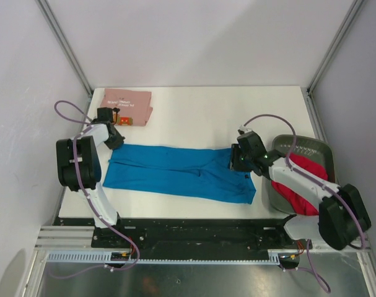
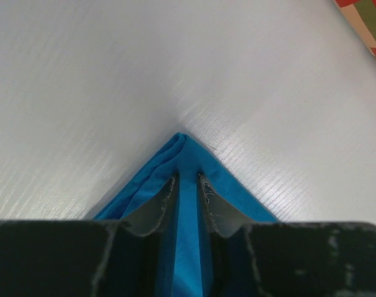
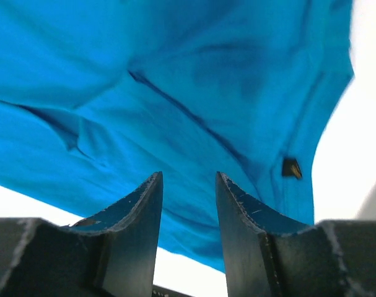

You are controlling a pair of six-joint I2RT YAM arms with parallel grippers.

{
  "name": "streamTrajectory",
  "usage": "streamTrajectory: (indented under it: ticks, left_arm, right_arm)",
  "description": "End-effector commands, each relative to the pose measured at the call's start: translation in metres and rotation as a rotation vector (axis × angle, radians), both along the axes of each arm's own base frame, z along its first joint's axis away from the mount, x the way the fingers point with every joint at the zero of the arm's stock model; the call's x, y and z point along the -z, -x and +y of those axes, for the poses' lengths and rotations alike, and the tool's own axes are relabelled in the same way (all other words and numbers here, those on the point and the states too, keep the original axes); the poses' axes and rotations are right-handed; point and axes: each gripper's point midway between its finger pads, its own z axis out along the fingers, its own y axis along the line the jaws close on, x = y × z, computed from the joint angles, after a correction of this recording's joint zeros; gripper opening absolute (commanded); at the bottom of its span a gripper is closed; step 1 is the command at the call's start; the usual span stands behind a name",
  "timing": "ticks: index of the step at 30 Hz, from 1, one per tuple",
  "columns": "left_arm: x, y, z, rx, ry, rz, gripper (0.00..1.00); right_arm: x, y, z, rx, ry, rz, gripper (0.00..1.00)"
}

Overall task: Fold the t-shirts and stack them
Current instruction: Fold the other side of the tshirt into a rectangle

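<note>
We saw the blue t-shirt (image 1: 178, 173) lying as a long strip running left to right across the bench (image 1: 200, 117), its far left corner pinched in the left fingers (image 1: 115, 138), its right end under the spread, empty right fingers (image 1: 237, 159).

Probably a robotics lab test cell, not a home. A plain white desk (image 1: 206, 108) is boxed in by blank pale panels (image 1: 194, 37) held in aluminium profile struts (image 1: 64, 46). The left arm (image 1: 82, 164) and right arm (image 1: 299, 179) are bolted to a slotted metal rail (image 1: 194, 260) at the near edge, trailing purple cables (image 1: 69, 110). Ahead of the left fingers (image 2: 160, 207) lies bare white board.
</note>
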Motion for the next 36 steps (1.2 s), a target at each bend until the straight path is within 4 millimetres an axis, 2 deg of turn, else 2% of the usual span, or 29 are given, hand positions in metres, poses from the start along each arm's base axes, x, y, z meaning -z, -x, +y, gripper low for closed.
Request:
streamTrajectory:
  ticks: [1, 3, 6, 8, 10, 11, 16, 19, 22, 25, 27, 30, 33, 36]
  left_arm:
    - [-0.022, -0.004, 0.007, 0.023, -0.017, -0.032, 0.23]
    - [-0.032, -0.007, 0.005, 0.031, -0.015, -0.058, 0.25]
    - [-0.054, -0.010, -0.001, 0.062, -0.019, -0.111, 0.30]
    - [-0.070, -0.012, -0.014, 0.109, -0.007, -0.153, 0.33]
    - [-0.083, -0.014, -0.041, 0.199, 0.012, -0.186, 0.37]
    - [-0.088, -0.014, -0.057, 0.252, 0.026, -0.199, 0.38]
    - [-0.101, 0.003, -0.179, 0.583, 0.114, -0.224, 0.43]
    - [-0.099, 0.021, -0.251, 0.771, 0.164, -0.215, 0.44]
    - [-0.095, 0.041, -0.321, 0.949, 0.197, -0.199, 0.45]
    - [-0.090, 0.056, -0.373, 1.070, 0.223, -0.187, 0.46]
    - [-0.084, 0.063, -0.396, 1.121, 0.242, -0.174, 0.46]
    - [-0.076, 0.071, -0.418, 1.169, 0.258, -0.157, 0.47]
    - [-0.068, 0.074, -0.430, 1.195, 0.269, -0.142, 0.47]
    - [-0.062, 0.076, -0.433, 1.203, 0.273, -0.128, 0.47]
  right_arm:
    - [-0.020, -0.048, 0.036, -0.091, -0.036, -0.123, 0.44]
    - [-0.019, -0.060, 0.043, -0.105, -0.023, -0.127, 0.45]
    - [-0.016, -0.069, 0.042, -0.081, 0.008, -0.110, 0.44]
    - [-0.015, -0.069, 0.036, -0.039, 0.022, -0.095, 0.44]
    - [-0.014, -0.066, 0.024, 0.019, 0.041, -0.071, 0.43]
    - [-0.013, -0.064, 0.017, 0.047, 0.055, -0.060, 0.43]
    - [-0.014, -0.044, -0.008, 0.142, 0.063, -0.028, 0.43]
    - [-0.015, -0.028, -0.021, 0.184, 0.043, -0.018, 0.43]
    - [-0.006, -0.012, -0.036, 0.225, 0.020, 0.009, 0.43]
    - [0.006, 0.001, -0.048, 0.253, -0.018, 0.046, 0.43]
    - [0.012, 0.007, -0.052, 0.261, -0.041, 0.065, 0.43]
    - [0.018, 0.013, -0.052, 0.259, -0.066, 0.081, 0.43]
    - [0.022, 0.016, -0.052, 0.257, -0.077, 0.092, 0.43]
    - [0.025, 0.017, -0.051, 0.255, -0.078, 0.098, 0.43]
